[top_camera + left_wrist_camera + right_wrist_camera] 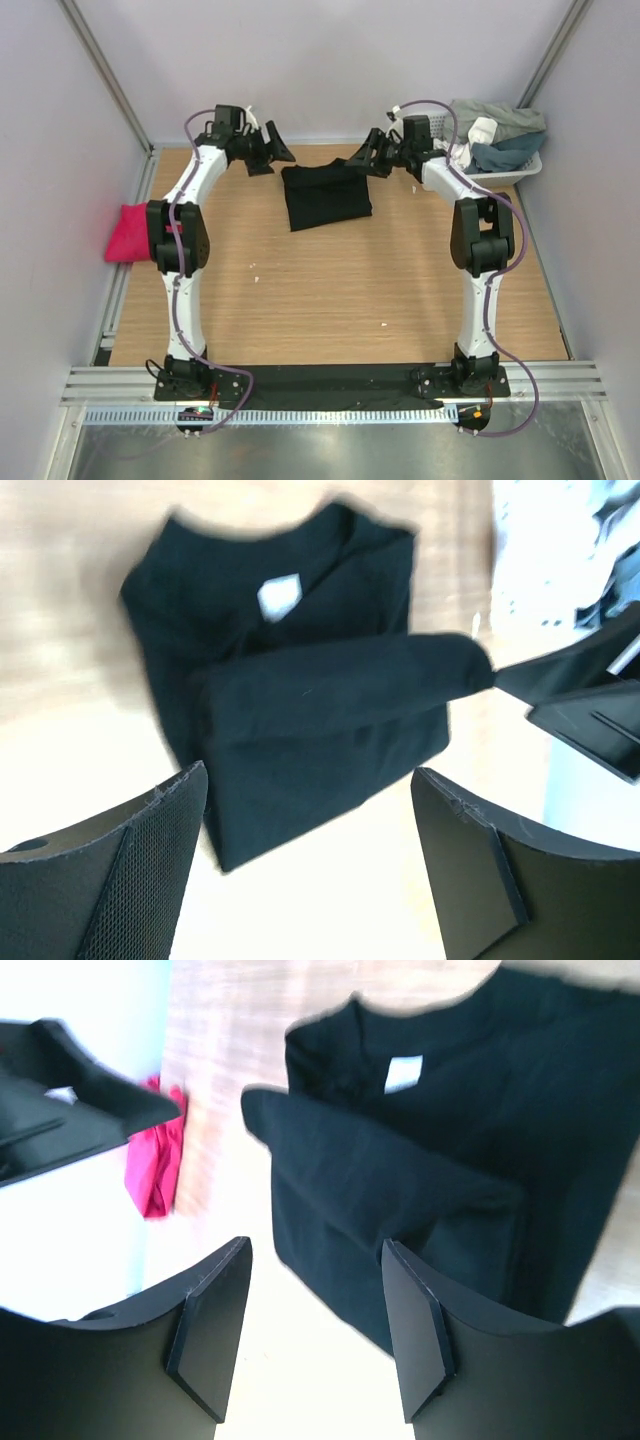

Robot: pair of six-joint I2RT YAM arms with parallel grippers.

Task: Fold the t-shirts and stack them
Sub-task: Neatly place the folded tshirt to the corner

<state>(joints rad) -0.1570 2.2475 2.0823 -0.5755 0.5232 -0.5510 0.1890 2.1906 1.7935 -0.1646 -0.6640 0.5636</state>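
Observation:
The black t-shirt (325, 195) lies folded into a rough square at the back middle of the table, its white tag (278, 595) showing at the collar and one sleeve folded across it. The pink t-shirt (128, 235) lies folded at the table's left edge, partly behind the left arm. My left gripper (268, 152) hovers just off the black shirt's back left corner, open with nothing between its fingers. My right gripper (368, 158) hovers at the back right corner, also open and holding nothing. In the wrist views the black t-shirt (300, 680) (450, 1160) lies beyond the fingertips.
A white latticed basket (505, 165) with grey, white and blue clothes stands at the back right corner. Bare wooden tabletop (330, 290) stretches in front of the black shirt. Grey walls close in the back and both sides.

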